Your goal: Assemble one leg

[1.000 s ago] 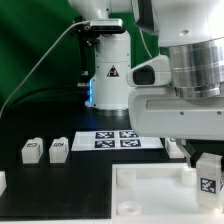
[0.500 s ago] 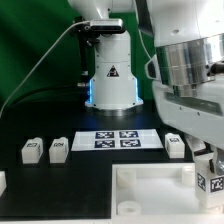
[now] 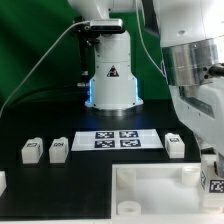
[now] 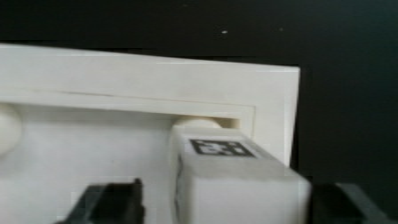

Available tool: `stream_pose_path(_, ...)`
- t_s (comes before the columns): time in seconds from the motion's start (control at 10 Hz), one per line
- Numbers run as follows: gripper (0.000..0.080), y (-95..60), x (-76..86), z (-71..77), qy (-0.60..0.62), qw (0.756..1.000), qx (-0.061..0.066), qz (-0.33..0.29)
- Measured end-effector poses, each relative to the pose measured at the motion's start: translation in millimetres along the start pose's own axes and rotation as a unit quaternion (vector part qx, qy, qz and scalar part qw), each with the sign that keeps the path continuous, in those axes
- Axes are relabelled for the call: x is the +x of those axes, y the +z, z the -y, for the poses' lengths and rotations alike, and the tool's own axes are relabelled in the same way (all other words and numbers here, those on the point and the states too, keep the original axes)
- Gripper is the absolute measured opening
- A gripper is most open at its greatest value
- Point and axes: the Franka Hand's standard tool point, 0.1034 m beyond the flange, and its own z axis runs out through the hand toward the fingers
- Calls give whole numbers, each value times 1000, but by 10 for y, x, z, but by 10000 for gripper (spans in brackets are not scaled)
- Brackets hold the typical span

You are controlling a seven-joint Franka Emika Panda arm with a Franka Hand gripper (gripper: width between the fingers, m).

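With the leg between its open fingers, the claw hangs at the exterior view's right, over the large white board; the leg's tagged end points at a round corner socket; whether it touches, I cannot tell.

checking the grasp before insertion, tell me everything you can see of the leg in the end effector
The leg is a stubby white peg, plastic-looking, with a black-and-white square marker tag on the side facing the wrist camera. It is between the end effector's open dark fingers. Its far end is at a round corner socket of the large white board; whether it is seated cannot be told. In the exterior view it stands upright at that view's right edge, partly cropped.
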Motion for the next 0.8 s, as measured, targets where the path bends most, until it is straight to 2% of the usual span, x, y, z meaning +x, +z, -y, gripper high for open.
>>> stream_pose_path(0.1, 543, 7, -14, -6, -90, 996, -2, 0)
stream_pose_path(0.2, 621, 6, -24, -4, -157, 988, -2, 1)
stream_pose_path(0.4, 647, 9, -19, -8, -227, 974, -2, 1)
stream_pose_path(0.5, 647, 6, 8, -29, -326, 945, -16, 3)
stream_pose_path(0.6, 649, -28, 81, 2, -438, 898, -42, 6)
stream_pose_path(0.8, 649, -15, 176, 99, -583, 811, -51, 10)
